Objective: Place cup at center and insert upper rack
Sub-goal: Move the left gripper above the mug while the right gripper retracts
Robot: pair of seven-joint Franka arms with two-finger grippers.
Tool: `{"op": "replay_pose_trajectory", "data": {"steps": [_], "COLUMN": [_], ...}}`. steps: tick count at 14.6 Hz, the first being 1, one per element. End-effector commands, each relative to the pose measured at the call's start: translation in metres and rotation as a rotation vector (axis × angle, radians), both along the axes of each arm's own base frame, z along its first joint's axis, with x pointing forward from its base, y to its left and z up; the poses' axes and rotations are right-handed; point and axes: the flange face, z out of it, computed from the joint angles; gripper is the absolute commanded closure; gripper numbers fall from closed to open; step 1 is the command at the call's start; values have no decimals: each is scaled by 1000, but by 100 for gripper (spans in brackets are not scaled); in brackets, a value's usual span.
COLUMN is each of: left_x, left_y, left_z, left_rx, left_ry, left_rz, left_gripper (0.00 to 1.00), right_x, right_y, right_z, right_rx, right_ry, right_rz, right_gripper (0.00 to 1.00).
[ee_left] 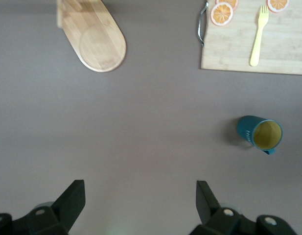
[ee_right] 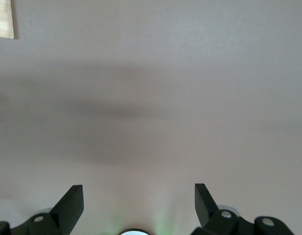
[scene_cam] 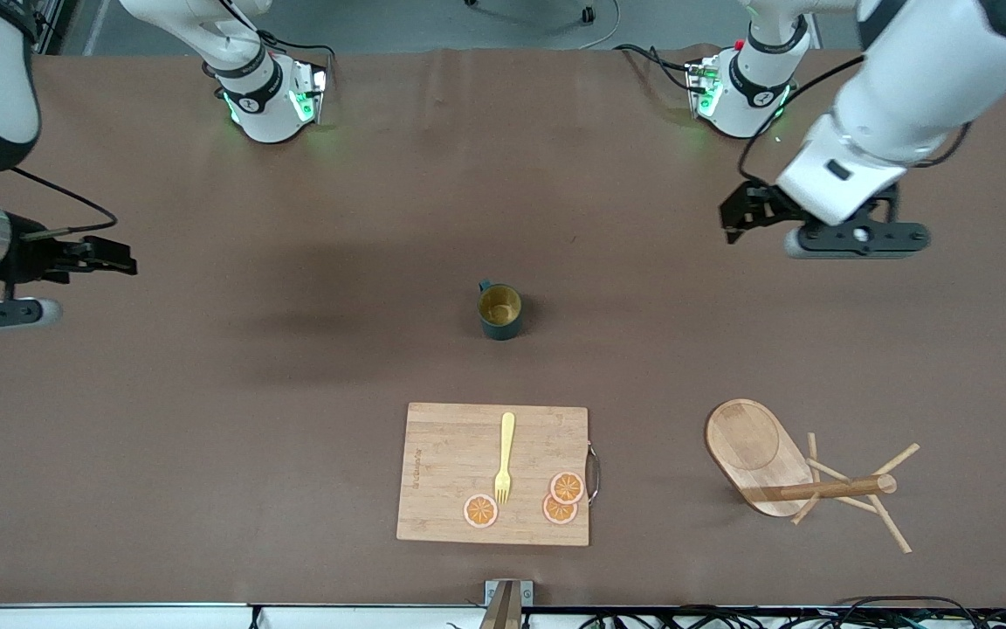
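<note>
1. The cup (scene_cam: 500, 310) stands upright and free on the bare table (scene_cam: 206, 437), about midway between the two arms' ends. Nothing touches it. Its mustard inside faces up and its small handle points toward the robots' bases. Judged from its position, the first part of the task appears done.

2. The upper rack (scene_cam: 795, 476) stands upright toward the left arm's end of the table, nearer the front camera than the cup. Its oval base lies flat, and its post and pegs point upward. It is untouched, so the inserting step is not yet done.

3. The left pincer (scene_cam: 817, 229) hangs in the air with its fingers spread wide and empty. In its wrist view the rack's base (ee_left: 94, 41) and the cup (ee_left: 260, 133) both lie ahead of it, well apart from the fingers. This arm is the better placed for the rack.

4. The right pincer (scene_cam: 75, 279) is also wide and holds nothing. It is over bare table at the right arm's end, well apart from the cup, and is moving.

5. A cutting board (scene_cam: 433, 472) lies between cup and front camera, bearing a yellow fork (scene_cam: 505, 459) and three orange slices (scene_cam: 480, 510). It is not part of the task.
</note>
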Motion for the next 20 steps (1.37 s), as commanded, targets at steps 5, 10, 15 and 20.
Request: {"op": "replay_pose_trajectory", "data": {"steps": [5,10,15,20], "left_x": [-40,-91,-138,-177], "left_y": [-156,-248,-320,-369], "left_z": [-71,-133,-209,-276], "left_rx": [146,215,212,249], "left_ry": [-96,-186,-257,-432], "left_rz": [132,175,271,312], "left_gripper": [0,0,0,2], "right_x": [-6,-7,-15,-51], "right_y": [-30,-35,-31,-29], "right_z": [69,73,68,67], "right_rx": [-26,-18,-6,-2], "right_ry": [-74,-81,-34,-77], "right_rz": [-58,-70,-58,-63], "right_gripper": [0,0,0,0]}}
